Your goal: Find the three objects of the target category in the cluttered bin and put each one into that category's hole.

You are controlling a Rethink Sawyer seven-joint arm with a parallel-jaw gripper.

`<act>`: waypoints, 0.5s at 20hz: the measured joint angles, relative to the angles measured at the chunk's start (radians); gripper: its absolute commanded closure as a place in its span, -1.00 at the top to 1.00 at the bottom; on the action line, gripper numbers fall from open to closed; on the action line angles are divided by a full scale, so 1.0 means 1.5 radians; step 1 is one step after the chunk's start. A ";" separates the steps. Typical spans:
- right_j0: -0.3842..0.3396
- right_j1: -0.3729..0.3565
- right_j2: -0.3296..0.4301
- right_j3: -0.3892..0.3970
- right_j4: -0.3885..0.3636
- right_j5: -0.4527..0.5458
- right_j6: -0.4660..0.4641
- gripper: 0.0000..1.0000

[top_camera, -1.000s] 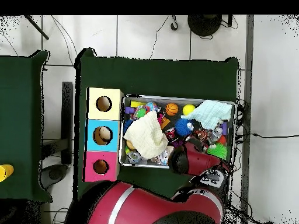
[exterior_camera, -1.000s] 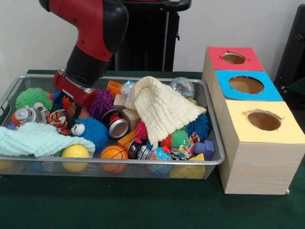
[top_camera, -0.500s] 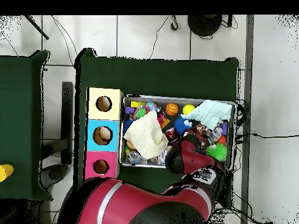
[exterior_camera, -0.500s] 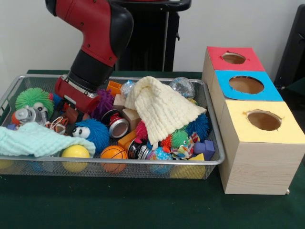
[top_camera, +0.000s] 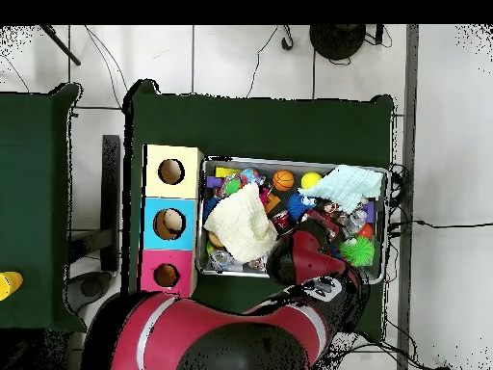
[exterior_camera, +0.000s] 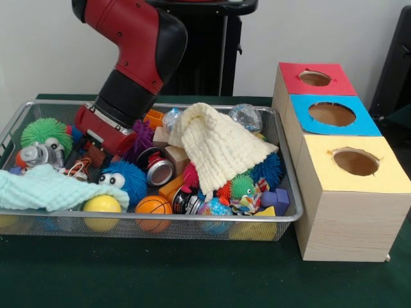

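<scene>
Gripper [exterior_camera: 82,156] has risen a bit vs a sec ago, arm swung further over the bin [exterior_camera: 192,220]; can't tell if it's open or holding anything, toys hide the tips. It's down among the toys by the blue fuzzy ball [exterior_camera: 125,179] & mint cloth [exterior_camera: 45,189]. Cream cloth [exterior_camera: 218,146] unmoved mid-bin. No readable labels. Red hole [exterior_camera: 314,78] on the far box end, beside the bin. Dark green table [exterior_camera: 160,276], white wall behind.

A dark green table [exterior_camera: 192,276] carries the bin [exterior_camera: 154,219] beside a three-holed wooden box [exterior_camera: 350,212].
</scene>
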 measured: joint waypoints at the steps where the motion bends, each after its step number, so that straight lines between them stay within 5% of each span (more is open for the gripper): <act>1: 0.000 0.002 -0.001 0.000 0.001 0.000 0.000 1.00; 2: -0.001 0.004 -0.002 0.000 0.002 0.000 0.000 1.00; 3: -0.004 0.008 -0.002 0.000 0.002 0.000 0.000 -1.00; 10: -0.020 0.007 -0.002 0.000 0.001 0.000 0.000 -1.00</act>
